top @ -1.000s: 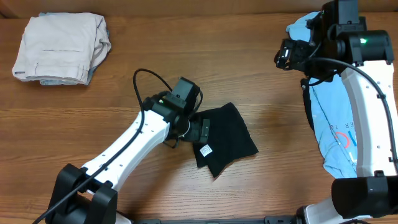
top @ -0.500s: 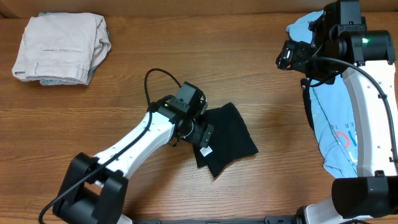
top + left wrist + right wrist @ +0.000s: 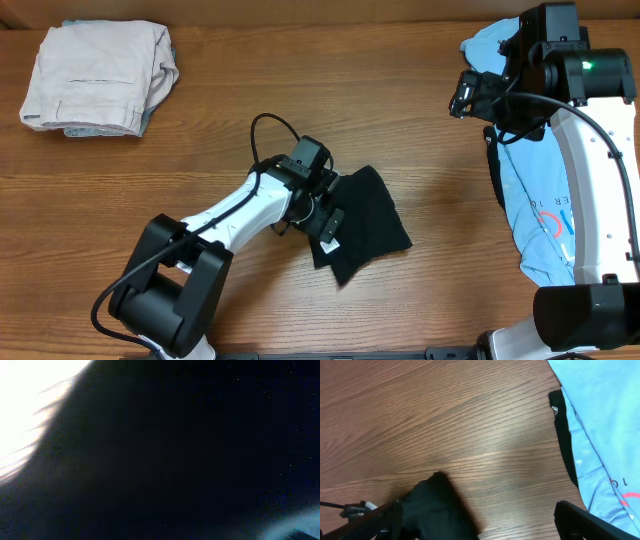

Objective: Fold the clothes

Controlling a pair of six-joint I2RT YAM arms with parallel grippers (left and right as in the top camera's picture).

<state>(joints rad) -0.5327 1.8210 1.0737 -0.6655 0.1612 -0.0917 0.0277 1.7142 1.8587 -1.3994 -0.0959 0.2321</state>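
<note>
The black T-shirt [image 3: 368, 222] lies folded small in the middle of the table, its white label [image 3: 328, 241] near the left edge. My left gripper [image 3: 324, 208] is low at the shirt's left edge, on or in the cloth. The left wrist view shows mostly dark fabric [image 3: 190, 460] close to the lens, with the fingers hidden. My right gripper [image 3: 468, 93] hangs high over the back right, open and empty. In the right wrist view the shirt [image 3: 437, 507] shows at the lower left, between the wide-apart fingers [image 3: 590, 521].
Folded beige trousers [image 3: 98, 75] lie at the back left corner. A light-blue tee [image 3: 545, 200] is spread along the right edge under my right arm, with a black garment's edge [image 3: 493, 165] beside it. Both also show in the right wrist view: the tee [image 3: 605, 410] and the black edge [image 3: 565, 435].
My left arm has swung, its elbow moving right and the wrist turning, while the gripper stays at the shirt's left edge. The shirt has shifted slightly. The right arm has barely moved.
</note>
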